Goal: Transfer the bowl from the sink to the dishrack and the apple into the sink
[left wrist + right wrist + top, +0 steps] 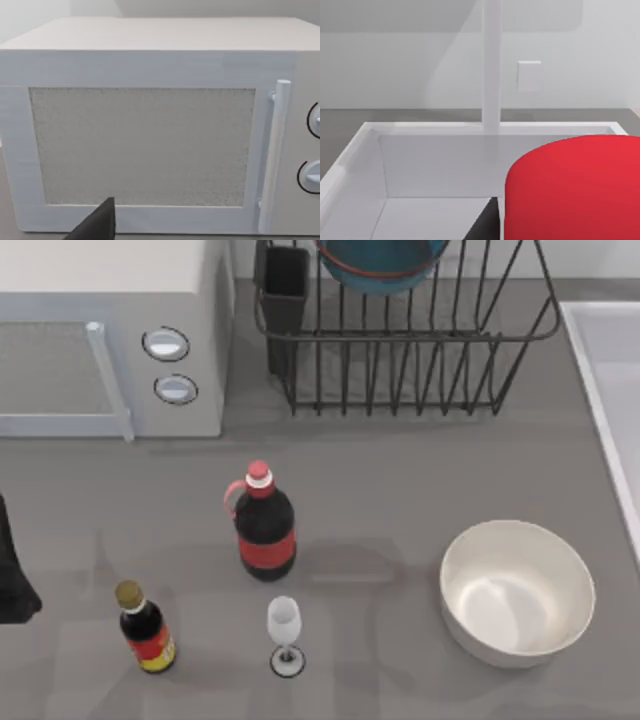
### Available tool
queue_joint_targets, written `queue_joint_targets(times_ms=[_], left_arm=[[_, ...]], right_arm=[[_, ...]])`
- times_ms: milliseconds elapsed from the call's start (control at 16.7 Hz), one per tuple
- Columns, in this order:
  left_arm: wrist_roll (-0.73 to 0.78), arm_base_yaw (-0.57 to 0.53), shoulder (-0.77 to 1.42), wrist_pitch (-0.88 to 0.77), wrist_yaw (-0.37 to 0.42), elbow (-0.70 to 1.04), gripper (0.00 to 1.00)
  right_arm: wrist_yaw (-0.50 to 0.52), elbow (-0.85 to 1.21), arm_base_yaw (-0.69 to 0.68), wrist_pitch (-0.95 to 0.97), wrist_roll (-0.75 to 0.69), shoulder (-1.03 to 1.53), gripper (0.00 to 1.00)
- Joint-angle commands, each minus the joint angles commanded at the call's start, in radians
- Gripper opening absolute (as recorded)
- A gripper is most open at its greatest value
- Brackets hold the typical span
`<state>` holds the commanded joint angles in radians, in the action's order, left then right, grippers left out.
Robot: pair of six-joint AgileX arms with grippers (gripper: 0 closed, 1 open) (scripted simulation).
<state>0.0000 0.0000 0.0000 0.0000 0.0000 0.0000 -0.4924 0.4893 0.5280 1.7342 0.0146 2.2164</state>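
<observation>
The teal-blue bowl [380, 262] with its thin reddish line stands among the upright bars of the black wire dishrack [400, 350] at the table's back. The sink [610, 390] lies at the right edge; in the right wrist view its pale basin [420, 170] sits below the camera. The glossy red apple [575, 190] hangs close to that camera, above the basin, with my right gripper [520, 227] shut on it; one dark finger [484, 224] shows beside the fruit. My left arm [12, 580] is parked at the left edge, its fingertip [97, 226] facing the microwave.
A white microwave [110, 340] fills the back left. On the table stand a red-capped dark bottle [264, 525], a small sauce bottle [146, 630], a clear glass [285, 635] and a large white bowl [517, 590]. A faucet post [491, 65] rises behind the sink.
</observation>
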Motion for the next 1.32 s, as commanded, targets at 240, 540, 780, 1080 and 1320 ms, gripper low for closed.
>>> queue_joint_targets(times_ms=[240,540,780,1080,1320], left_arm=[[0.0,0.0,0.0,0.0,0.0,0.0,1.0],[0.0,0.0,0.0,0.0,0.0,0.0,1.0],[0.0,0.0,0.0,0.0,0.0,0.0,1.0],[0.0,0.0,0.0,0.0,0.0,0.0,1.0],[0.0,0.0,0.0,0.0,0.0,0.0,1.0]], right_arm=[[0.0,0.0,0.0,0.0,0.0,0.0,0.53],[0.0,0.0,0.0,0.0,0.0,0.0,0.9],[0.0,0.0,0.0,0.0,0.0,0.0,1.0],[0.0,0.0,0.0,0.0,0.0,0.0,1.0],[0.013,-0.012,-0.011,-0.021,0.001,-0.024,1.0]])
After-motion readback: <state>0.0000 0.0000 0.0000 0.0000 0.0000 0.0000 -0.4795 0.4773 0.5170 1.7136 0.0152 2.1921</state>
